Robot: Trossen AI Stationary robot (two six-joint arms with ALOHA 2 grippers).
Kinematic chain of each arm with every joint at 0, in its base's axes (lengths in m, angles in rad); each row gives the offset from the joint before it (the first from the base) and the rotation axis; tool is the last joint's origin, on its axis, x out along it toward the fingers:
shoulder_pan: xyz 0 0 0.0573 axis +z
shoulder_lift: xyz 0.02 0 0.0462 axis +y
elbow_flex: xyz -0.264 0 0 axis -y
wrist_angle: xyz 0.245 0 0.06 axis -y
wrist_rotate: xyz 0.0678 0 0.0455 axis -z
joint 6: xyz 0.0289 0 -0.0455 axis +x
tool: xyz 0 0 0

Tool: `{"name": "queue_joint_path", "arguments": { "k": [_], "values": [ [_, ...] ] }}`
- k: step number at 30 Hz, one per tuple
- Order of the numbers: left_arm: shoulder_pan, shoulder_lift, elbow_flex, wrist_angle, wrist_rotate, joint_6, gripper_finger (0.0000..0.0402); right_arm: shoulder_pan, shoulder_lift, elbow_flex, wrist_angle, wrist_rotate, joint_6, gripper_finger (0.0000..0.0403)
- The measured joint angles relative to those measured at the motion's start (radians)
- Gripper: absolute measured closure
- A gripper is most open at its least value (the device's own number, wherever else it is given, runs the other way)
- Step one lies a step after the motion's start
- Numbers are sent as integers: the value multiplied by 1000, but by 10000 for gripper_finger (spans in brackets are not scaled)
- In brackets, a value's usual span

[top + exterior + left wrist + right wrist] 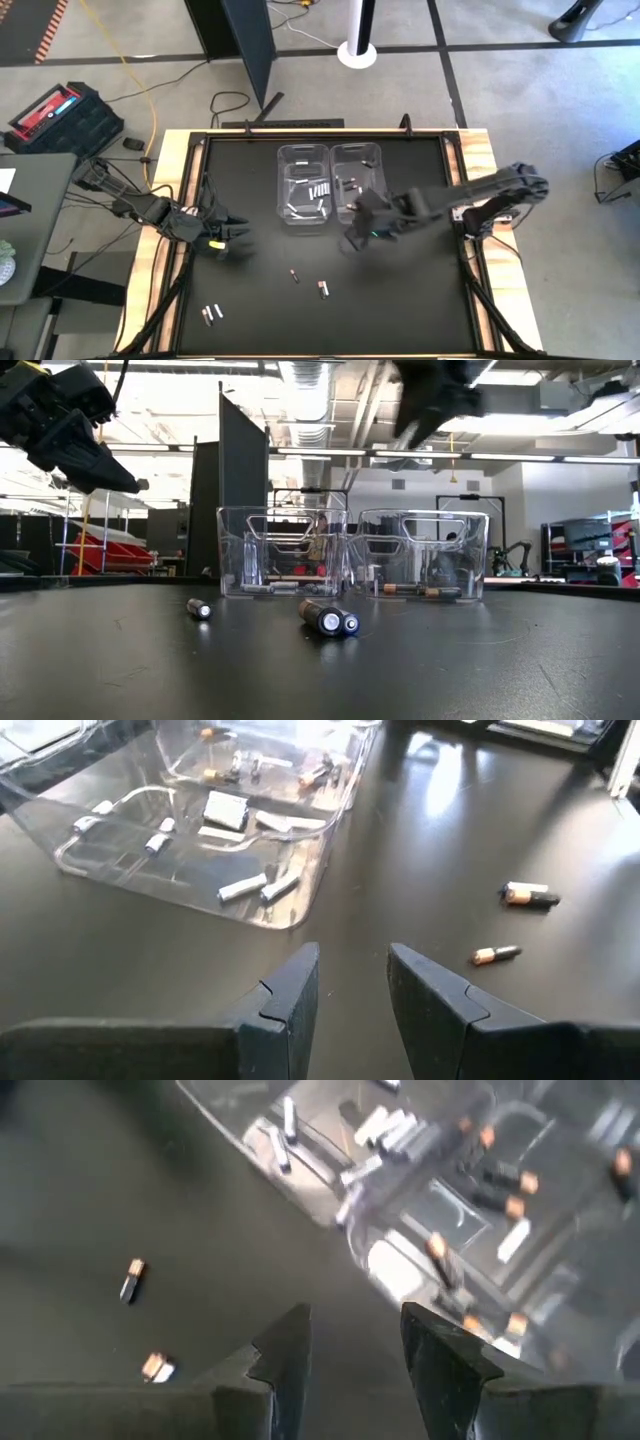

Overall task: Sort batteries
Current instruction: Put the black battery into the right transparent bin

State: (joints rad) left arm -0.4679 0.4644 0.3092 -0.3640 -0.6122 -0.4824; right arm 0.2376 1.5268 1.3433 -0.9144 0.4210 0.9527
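Clear bins (328,185) blur batteries (322,290), left fingers (300,990) and right fingers (285,1350) parted, empty

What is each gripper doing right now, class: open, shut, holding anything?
Left gripper: open, empty, above the table.
Right gripper: open, empty, near the bins.

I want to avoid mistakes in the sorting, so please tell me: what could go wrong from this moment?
1. The pair of batteries on the mat lies touching; the open, empty right end effector may pinch both or roll one away.
2. That end effector hangs close to the right bin; a low move might push the bin.
3. The three batteries near the table's front edge could roll off if the left end effector bumps them.
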Motion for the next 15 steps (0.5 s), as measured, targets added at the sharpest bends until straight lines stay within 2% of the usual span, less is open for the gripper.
{"name": "queue_joint_path", "arguments": {
  "k": [4, 7, 15],
  "values": [
    [0, 33, 14, 49, 41, 55, 284, 116, -74, -134, 6, 37, 189, 230],
    [0, 110, 49, 77, 70, 76, 284, 202, -109, -206, 2, 50, 311, 230],
    [0, 427, 203, 88, 90, 160, 284, 423, -135, -345, 2, 98, 568, 230]
  ]
}}
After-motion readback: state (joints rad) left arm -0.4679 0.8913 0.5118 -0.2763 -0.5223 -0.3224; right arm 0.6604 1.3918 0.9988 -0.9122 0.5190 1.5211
